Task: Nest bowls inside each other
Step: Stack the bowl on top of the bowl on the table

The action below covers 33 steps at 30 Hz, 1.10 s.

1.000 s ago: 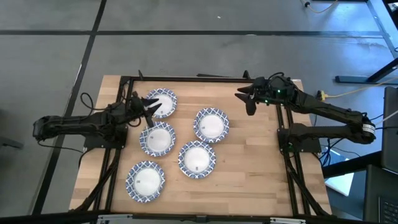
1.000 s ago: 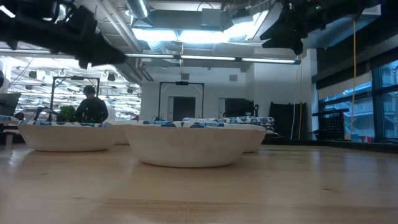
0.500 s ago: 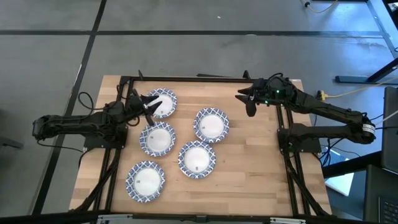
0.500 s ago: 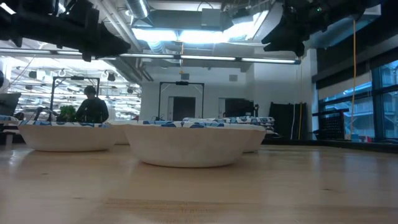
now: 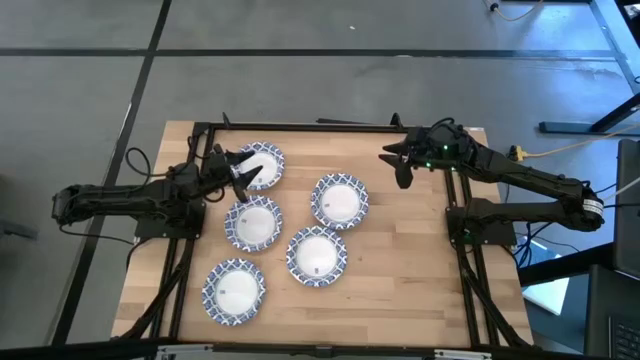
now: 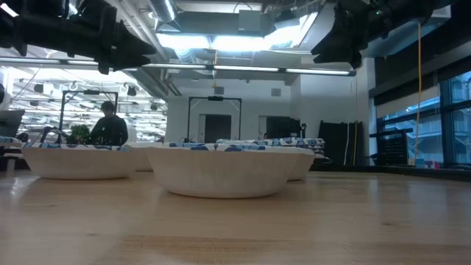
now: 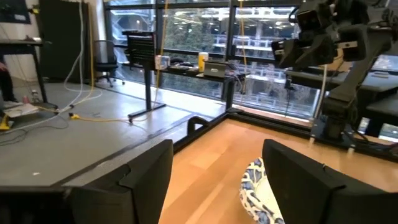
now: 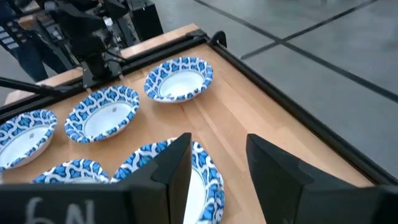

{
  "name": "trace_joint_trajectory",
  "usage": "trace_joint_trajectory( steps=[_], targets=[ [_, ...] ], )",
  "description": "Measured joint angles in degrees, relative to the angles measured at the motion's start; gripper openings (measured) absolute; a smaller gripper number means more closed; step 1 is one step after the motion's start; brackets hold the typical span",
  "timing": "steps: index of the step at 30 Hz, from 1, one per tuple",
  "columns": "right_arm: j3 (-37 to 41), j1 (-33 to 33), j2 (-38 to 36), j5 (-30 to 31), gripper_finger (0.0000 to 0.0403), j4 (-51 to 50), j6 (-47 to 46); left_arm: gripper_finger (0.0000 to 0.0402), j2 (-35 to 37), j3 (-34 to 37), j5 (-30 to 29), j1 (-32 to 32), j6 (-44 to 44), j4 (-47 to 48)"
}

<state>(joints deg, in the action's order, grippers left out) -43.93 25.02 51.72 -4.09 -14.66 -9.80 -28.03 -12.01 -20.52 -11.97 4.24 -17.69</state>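
Observation:
Five bowls with white centres and blue-and-white rims rest on their bases on the wooden table: one far left (image 5: 262, 164), one below it (image 5: 252, 222), one in the middle (image 5: 340, 200), one nearer (image 5: 317, 255) and one near left (image 5: 235, 290). My left gripper (image 5: 240, 170) hangs open and level over the left rim of the far-left bowl (image 7: 256, 194), well above it, with nothing between its fingers (image 7: 214, 186). Over the far right of the table my right gripper (image 5: 396, 160) hovers open and tilted down. The middle bowl (image 8: 205, 177) lies far below its fingers (image 8: 214, 165).
Black frame rails (image 5: 300, 126) run along the table's far edge and down both sides. Bare wood (image 5: 410, 280) lies to the right of the bowls and along the near edge. A person (image 6: 108, 126) stands in the room beyond the table.
My left gripper has opened wider and tipped up from a downward slant to level, staying over the far-left bowl's rim. The bowls have not moved. My right gripper has kept its place.

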Motion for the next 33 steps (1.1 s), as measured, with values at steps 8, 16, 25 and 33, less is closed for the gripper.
trace_joint_trajectory(
  steps=[8,16,25,33],
  targets=[
    [-0.02,0.00,0.00,0.03,0.0154,-1.09,0.14,0.0241,-2.46,0.00,-0.05,0.00,5.79,3.10],
    [-0.02,-0.01,0.00,0.04,0.0154,-1.06,0.22,0.0241,-12.30,-5.02,0.15,0.00,3.23,7.99],
    [-0.02,-0.02,0.00,0.04,0.0154,-1.06,0.00,0.0240,-25.11,-14.89,-4.45,-0.72,7.43,24.08],
    [-0.02,-0.02,0.00,0.04,0.0154,-1.08,0.00,0.0240,-34.15,-18.43,-2.42,-1.31,13.22,27.02]
  ],
)
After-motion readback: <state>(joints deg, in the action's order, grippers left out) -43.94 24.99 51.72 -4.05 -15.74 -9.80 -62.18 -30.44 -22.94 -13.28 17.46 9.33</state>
